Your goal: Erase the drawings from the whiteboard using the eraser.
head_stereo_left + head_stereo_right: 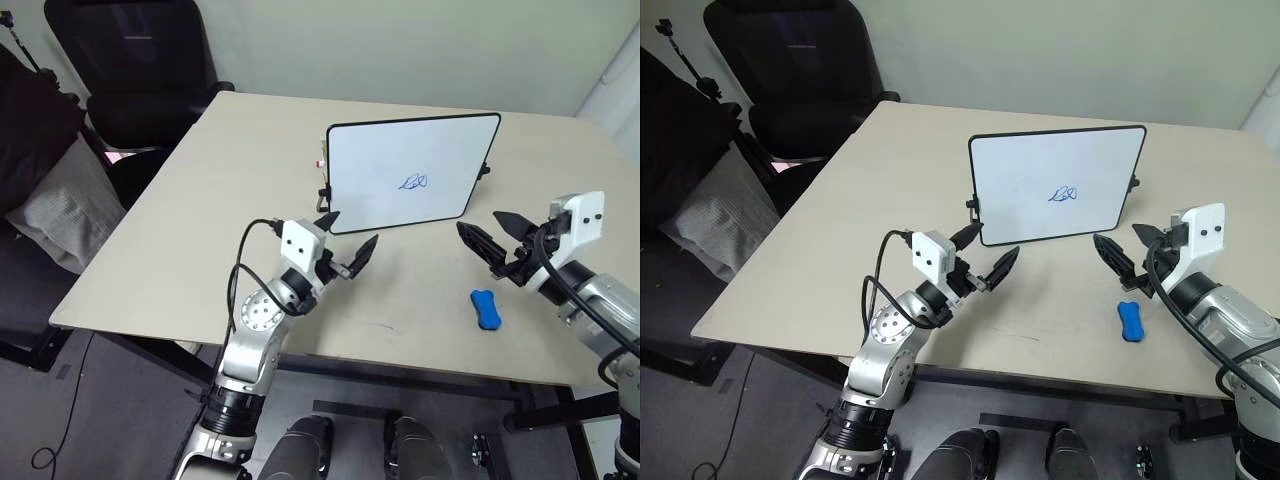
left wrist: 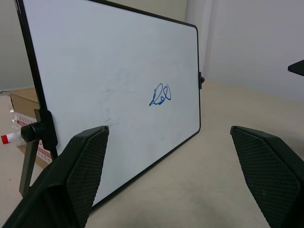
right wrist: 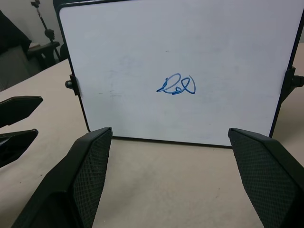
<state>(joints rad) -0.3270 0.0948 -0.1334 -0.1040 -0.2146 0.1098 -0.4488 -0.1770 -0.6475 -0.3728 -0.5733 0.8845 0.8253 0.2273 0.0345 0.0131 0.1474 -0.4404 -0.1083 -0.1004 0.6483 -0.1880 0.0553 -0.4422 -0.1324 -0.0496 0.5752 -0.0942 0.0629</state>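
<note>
- Whiteboard (image 1: 410, 172): rectangular white panel in a thin black frame with rounded corners. It stands propped upright on the table (image 1: 200, 230), tilted slightly back. Small black clips sit at the middle of each side edge.
- Drawings (image 1: 414, 182): one small blue looping scribble, near the whiteboard's centre. The remaining board surface is white, with faint grey smudges visible in the wrist views.
- Eraser (image 1: 486, 308): small bright blue oblong block with rounded ends. It lies flat on the table in front of the whiteboard's right corner, apart from the board and not touched by either gripper.
- Left gripper (image 1: 348, 242): positioned just in front of the whiteboard's lower left corner, above the table. Fingers are spread wide; nothing is held between them.
- Right gripper (image 1: 493, 238): positioned in front of and to the right of the whiteboard, high above the eraser and to its board side. Fingers are spread wide; nothing is held.
- A small red-and-white item (image 1: 320, 162) lies just behind the whiteboard's left edge; its type cannot be determined.
</note>
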